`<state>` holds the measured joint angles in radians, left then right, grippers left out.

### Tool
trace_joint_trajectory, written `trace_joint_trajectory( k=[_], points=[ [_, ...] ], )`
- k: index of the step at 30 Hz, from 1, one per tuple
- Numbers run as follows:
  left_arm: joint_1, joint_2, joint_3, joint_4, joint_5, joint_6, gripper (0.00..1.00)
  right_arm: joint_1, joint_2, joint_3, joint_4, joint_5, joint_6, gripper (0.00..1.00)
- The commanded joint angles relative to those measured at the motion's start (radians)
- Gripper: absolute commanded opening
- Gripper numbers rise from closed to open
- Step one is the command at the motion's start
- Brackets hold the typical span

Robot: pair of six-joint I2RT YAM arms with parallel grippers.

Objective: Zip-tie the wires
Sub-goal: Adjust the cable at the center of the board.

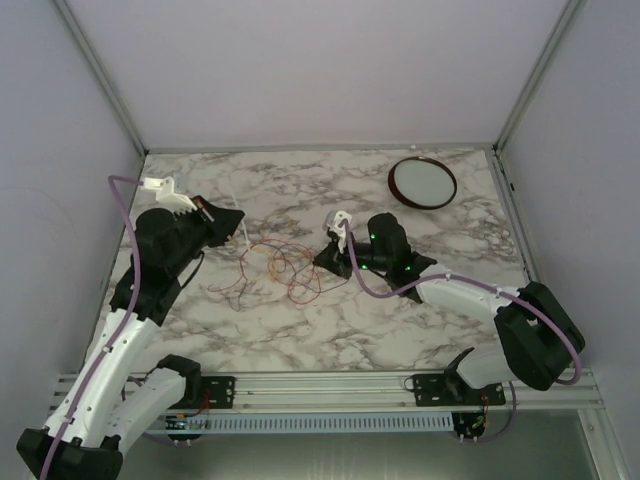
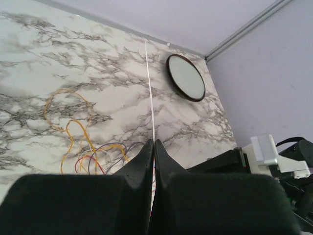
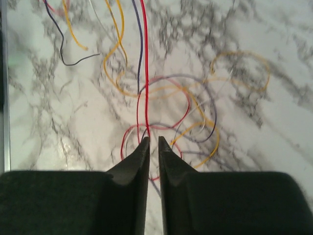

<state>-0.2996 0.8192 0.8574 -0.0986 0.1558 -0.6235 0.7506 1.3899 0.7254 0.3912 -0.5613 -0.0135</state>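
Observation:
The wires lie in a loose tangle of red, orange, yellow and dark loops on the marble table, between the two grippers. My left gripper is just left of them, shut on a thin white zip tie that sticks straight out from its tips; the wires lie below and to the right. My right gripper is at the tangle's right edge, well above the wires. Its jaws stand a narrow gap apart, with a straight red wire running to the left fingertip.
A dark-rimmed round white dish sits at the back right of the table, also in the left wrist view. The right arm's white and black wrist is close on the right. Grey walls enclose the table.

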Motion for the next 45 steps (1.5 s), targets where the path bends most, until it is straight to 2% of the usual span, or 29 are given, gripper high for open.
trace_joint_trajectory(
  k=[1, 4, 6, 11, 20, 23, 26, 32, 45],
  points=[
    [0.013, 0.005, 0.033, -0.021, -0.022, 0.031, 0.0, 0.0, -0.017, 0.056, -0.188, 0.022, -0.093, 0.18],
    [0.016, 0.014, 0.041, -0.017, 0.002, 0.037, 0.0, -0.007, -0.045, 0.07, -0.191, 0.07, -0.087, 0.38],
    [0.015, 0.021, 0.048, -0.019, 0.015, 0.038, 0.0, -0.009, -0.048, 0.12, -0.168, 0.069, -0.081, 0.41],
    [0.016, 0.02, 0.047, -0.015, 0.046, 0.043, 0.0, -0.011, 0.0, 0.19, -0.081, -0.044, -0.055, 0.42],
    [0.015, 0.014, 0.033, -0.016, 0.087, 0.053, 0.0, -0.046, 0.188, 0.268, 0.06, -0.036, 0.005, 0.43],
    [0.015, 0.014, 0.034, -0.011, 0.101, 0.05, 0.0, -0.048, 0.234, 0.294, 0.056, -0.063, 0.013, 0.44],
    [0.016, 0.013, 0.037, -0.012, 0.101, 0.048, 0.0, -0.046, 0.259, 0.322, -0.006, -0.154, 0.023, 0.45],
    [0.016, 0.017, 0.038, -0.005, 0.104, 0.038, 0.0, -0.04, 0.221, 0.268, -0.075, -0.319, 0.013, 0.53],
    [0.015, 0.023, 0.016, 0.029, 0.118, 0.014, 0.0, 0.014, 0.323, 0.344, 0.047, -0.367, 0.069, 0.54]
  ],
)
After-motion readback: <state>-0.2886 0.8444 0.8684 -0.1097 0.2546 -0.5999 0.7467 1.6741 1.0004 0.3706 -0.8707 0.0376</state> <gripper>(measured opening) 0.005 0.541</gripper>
